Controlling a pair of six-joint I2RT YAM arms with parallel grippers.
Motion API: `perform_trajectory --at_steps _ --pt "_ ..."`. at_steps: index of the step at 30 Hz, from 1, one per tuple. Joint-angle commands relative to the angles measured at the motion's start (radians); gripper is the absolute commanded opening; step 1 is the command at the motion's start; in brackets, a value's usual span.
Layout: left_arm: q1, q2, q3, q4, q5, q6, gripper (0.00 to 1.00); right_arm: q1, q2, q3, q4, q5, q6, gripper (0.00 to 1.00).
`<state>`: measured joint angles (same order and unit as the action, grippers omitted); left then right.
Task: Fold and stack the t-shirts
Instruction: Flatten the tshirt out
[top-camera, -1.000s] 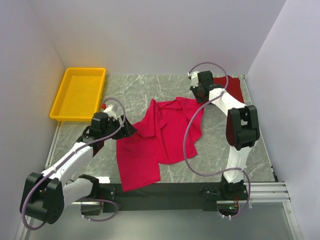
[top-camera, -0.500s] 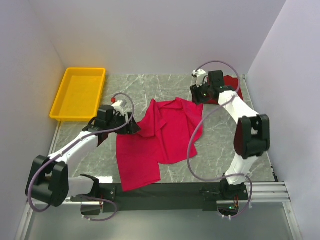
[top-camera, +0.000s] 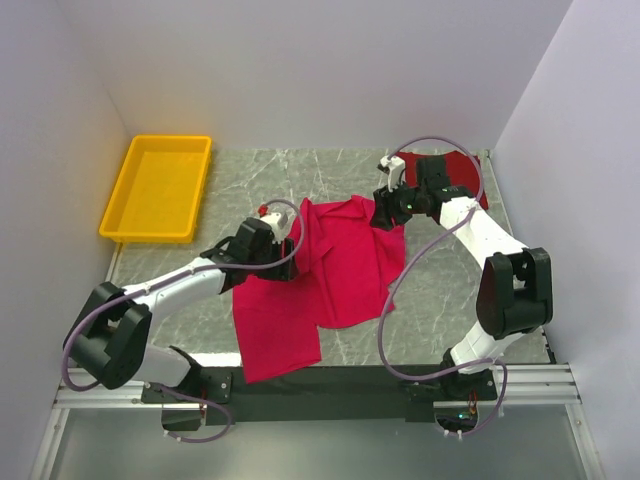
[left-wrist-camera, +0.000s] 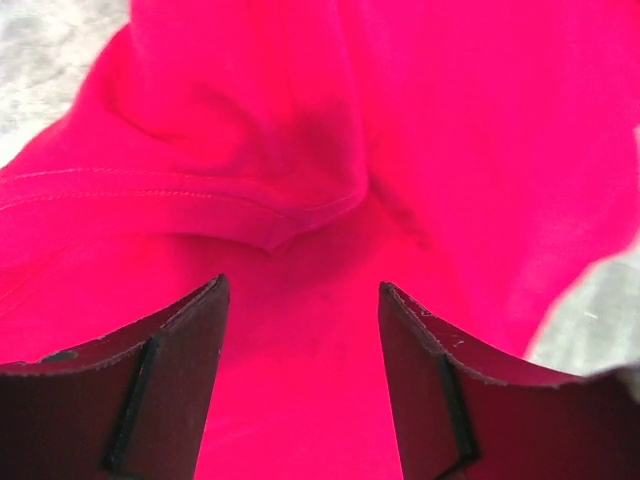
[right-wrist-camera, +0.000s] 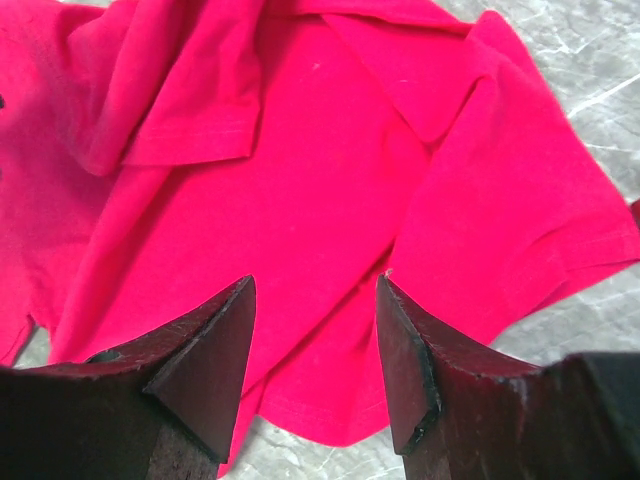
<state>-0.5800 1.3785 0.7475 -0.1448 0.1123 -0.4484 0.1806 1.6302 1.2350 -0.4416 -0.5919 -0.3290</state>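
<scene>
Top external: t-shirts (top-camera: 335, 270) outside yellow tray (top-camera: 160, 190)

You have no readable text, label, brand, number or sign in any view. The crimson-pink t-shirt (top-camera: 330, 285) shows only plain cloth and stitched hems to both wrist cameras. The yellow tray (top-camera: 160, 190), well to the left of that shirt, carries no legible marking.

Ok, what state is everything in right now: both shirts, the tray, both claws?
Crimson-pink shirt: unfolded, rumpled, lying on the table.
Maroon shirt: far right corner, partly hidden by the right arm; fold unclear.
Yellow tray: empty.
Left claw: open, over the crimson-pink shirt.
Right claw: open, over the crimson-pink shirt.
</scene>
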Motion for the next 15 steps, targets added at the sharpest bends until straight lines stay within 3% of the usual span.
perform_trajectory --at_steps 1,4,6,15 --pt "-0.050 -0.006 0.024 -0.012 -0.203 0.062 0.66 -0.004 -0.020 0.006 -0.005 -0.042 0.018 0.59" --pt "-0.078 0.017 0.045 -0.009 -0.250 0.129 0.64 -0.004 -0.007 0.014 -0.008 -0.046 0.021 0.59" --pt "-0.093 0.040 0.059 0.001 -0.234 0.194 0.56 -0.006 -0.001 0.018 -0.012 -0.048 0.025 0.59" --pt "-0.184 0.171 0.130 0.051 -0.319 0.382 0.57 -0.009 -0.020 0.008 -0.014 -0.048 0.022 0.59"
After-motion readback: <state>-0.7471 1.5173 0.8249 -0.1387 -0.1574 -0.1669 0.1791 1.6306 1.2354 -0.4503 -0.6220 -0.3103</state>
